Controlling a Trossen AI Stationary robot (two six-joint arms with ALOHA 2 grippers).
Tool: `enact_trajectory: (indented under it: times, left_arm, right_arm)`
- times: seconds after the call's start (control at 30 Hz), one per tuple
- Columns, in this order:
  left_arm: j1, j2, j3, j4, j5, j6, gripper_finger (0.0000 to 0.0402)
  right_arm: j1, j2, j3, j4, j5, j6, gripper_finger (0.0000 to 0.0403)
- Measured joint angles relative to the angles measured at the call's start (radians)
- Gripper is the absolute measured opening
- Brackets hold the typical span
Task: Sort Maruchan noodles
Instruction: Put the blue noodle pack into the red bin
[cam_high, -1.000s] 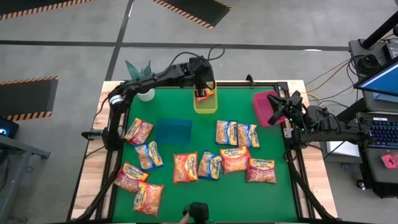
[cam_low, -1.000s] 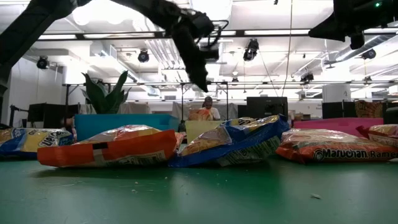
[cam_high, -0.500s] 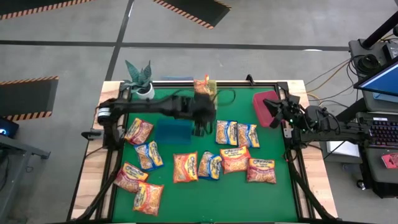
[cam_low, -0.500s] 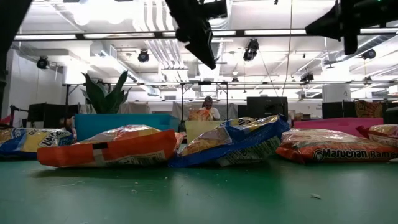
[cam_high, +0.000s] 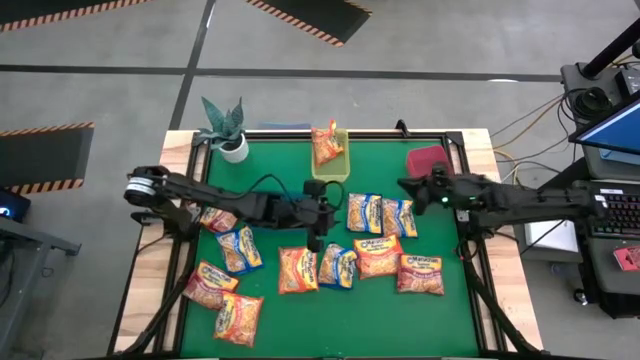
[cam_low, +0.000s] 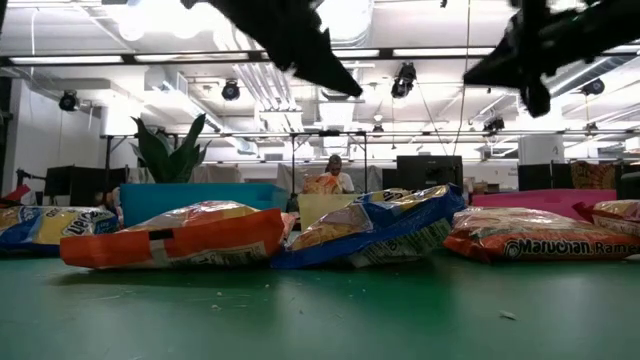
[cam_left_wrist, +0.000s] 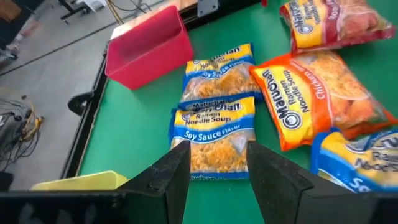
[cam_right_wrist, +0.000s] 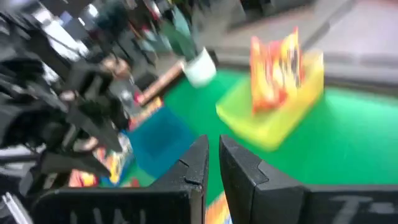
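Several Maruchan packets lie flat on the green table, among them an orange one (cam_high: 298, 268), blue-edged ones (cam_high: 364, 213) (cam_high: 399, 217) and a red-pink one (cam_high: 420, 273). One orange packet (cam_high: 326, 142) stands on edge in the yellow bin (cam_high: 341, 160). My left gripper (cam_high: 317, 232) hangs open above mid-table; in its wrist view the fingers frame a blue-edged Soy Sauce packet (cam_left_wrist: 214, 127) without touching it. My right gripper (cam_high: 408, 186) hovers shut near the red bin (cam_high: 430, 158), above the blue-edged packets.
A blue bin (cam_right_wrist: 155, 140) sits left of centre, mostly under my left arm in the high view. A potted plant (cam_high: 228, 128) stands at the far left corner. More packets (cam_high: 222, 210) (cam_high: 238, 318) lie along the table's left side. A person shows far behind the table (cam_low: 334, 172).
My left gripper has drawn back from the yellow bin toward the table's near side, leaving the orange packet standing in the bin, and now hangs over mid-table. My right gripper has moved from above the red bin toward the table's left.
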Motion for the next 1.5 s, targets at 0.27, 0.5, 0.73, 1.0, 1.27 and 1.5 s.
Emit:
enact_trajectory:
  times: [0.27, 0.5, 0.73, 1.0, 1.27, 1.5]
  left_arm:
    - [0.003, 0.055, -0.119, 0.222, 0.001, -0.021, 0.0139]
    - [0.006, 0.106, -0.119, 0.278, 0.001, -0.012, 0.0139]
    - [0.006, 0.122, -0.11, 0.302, 0.001, -0.01, 0.0139]
    - [0.006, 0.122, -0.11, 0.319, 0.001, -0.006, 0.0139]
    - [0.006, 0.122, -0.109, 0.322, 0.0, 0.002, 0.0139]
    - [0.006, 0.122, -0.109, 0.322, -0.001, 0.003, 0.0139]
  right_arm:
    - [0.0, 0.215, 0.041, -0.015, -0.38, 0.237, 0.0028]
    - [0.012, 0.335, 0.164, -0.294, -0.573, 0.376, 0.0028]
    - [0.024, 0.414, 0.352, -0.79, -0.513, 0.356, 0.0028]
    - [0.028, 0.427, 0.328, -0.898, -0.346, 0.36, 0.0028]
    - [0.029, 0.435, 0.223, -0.758, -0.254, 0.361, 0.0028]
    - [0.038, 0.463, 0.155, -0.503, -0.255, 0.345, 0.0028]
